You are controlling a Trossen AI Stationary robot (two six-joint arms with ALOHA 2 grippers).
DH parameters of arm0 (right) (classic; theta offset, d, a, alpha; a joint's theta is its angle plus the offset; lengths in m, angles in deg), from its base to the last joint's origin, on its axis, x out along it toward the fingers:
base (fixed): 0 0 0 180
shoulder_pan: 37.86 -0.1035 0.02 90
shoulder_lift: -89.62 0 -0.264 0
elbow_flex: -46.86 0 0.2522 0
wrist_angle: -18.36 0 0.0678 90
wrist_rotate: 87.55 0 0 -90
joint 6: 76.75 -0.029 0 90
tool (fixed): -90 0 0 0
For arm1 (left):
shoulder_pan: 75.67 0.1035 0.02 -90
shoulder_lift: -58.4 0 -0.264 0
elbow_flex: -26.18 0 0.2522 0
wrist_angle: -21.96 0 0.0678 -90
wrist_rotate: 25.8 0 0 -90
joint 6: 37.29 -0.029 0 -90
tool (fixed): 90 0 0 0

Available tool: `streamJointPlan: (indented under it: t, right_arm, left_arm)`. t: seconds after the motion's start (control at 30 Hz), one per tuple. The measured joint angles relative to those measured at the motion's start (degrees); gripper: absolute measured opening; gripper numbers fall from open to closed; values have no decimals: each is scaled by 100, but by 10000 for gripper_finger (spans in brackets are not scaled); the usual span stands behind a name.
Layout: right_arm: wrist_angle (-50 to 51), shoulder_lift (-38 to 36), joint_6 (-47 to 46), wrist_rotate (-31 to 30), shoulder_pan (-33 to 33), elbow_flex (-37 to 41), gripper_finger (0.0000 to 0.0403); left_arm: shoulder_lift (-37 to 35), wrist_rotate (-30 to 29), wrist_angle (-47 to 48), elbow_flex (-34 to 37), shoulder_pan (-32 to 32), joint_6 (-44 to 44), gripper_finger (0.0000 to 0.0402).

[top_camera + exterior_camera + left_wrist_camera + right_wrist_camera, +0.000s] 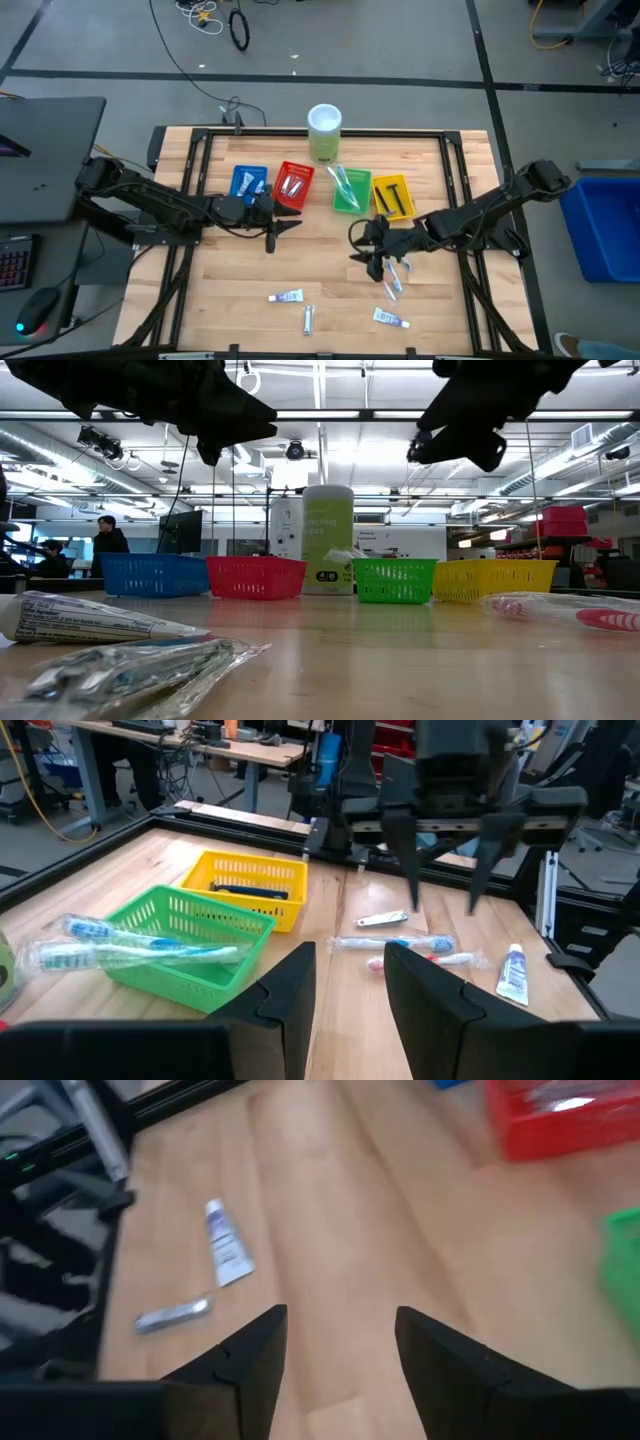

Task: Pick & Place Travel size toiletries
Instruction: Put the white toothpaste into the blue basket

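- Wooden plank table top (250, 260), pale, set in a black metal frame, carries everything; the pale green cylinder is the landmark below.
- Dark left arm reaches in from the cylinder's left; the left gripper (280, 226) hovers just in front of the red tray, its two fingers (290, 990) a modest gap apart with nothing between them.
- Dark right arm comes from the cylinder's right; the right gripper (375, 256) hangs in front of the yellow tray, fingers (250, 1355) partly open and empty over bare wood.
- Pale green cylinder with a white top (325, 132) stands at the table's far edge; its label shows dark print, but only "ecting", "ipes" and "4" beside a round mark can be made out in the low view, the rest unreadable.
- Four mesh plastic trays sit in a row in front of the cylinder: blue tray (248, 184), red tray (294, 186), green tray (351, 190), yellow tray (392, 195).
- Clear-wrapped toothbrushes (130, 952) lie across the green tray, sticking out over its rim; slim dark sticks (393, 193) lie in the yellow one.
- Wrapped toothbrushes (393, 281) lie on the wood just by the right gripper, partly hidden under it.
- Short white tubes with blue print lie loose on the near side, well away from the cylinder: one tube (287, 296), another tube (390, 319); the print is too small to read.
- Small silver packet (308, 319) lies between the two tubes; what it is cannot be told.
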Motion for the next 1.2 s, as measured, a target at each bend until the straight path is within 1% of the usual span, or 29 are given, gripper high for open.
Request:
streamJointPlan:
  t: [0.1, 0.2, 0.37, 0.57, 0.8, 1.03, 1.1, 1.2]
  right_arm:
    - [156, 0, -239, 124, -126, 0, 212]
    - [604, 0, -514, 131, -223, 0, 222]
    - [1204, 17, -771, 131, -354, 0, 229]
    - [1213, 75, -811, 124, -412, 0, 219]
    - [1070, 414, -790, 110, -416, -2, 213]
    - [1111, 496, -730, 107, -355, -2, 220]
    - [1113, 496, -613, 105, -316, -2, 222]
    - [1113, 496, -529, 103, -255, -2, 225]
  left_arm:
    - [0, 30, 121, 0, 0, 0, 129]
    - [0, 174, 279, 0, 0, 0, 129]
    - [0, 267, 440, 0, 0, 20, 129]
    - [0, 266, 441, 0, 0, 20, 129]
    - [0, 267, 487, 0, 0, 20, 129]
    - [0, 387, 507, 0, -63, 20, 129]
    - [0, 496, 508, 0, -129, 20, 129]
    - [0, 505, 506, 0, -260, 20, 129]
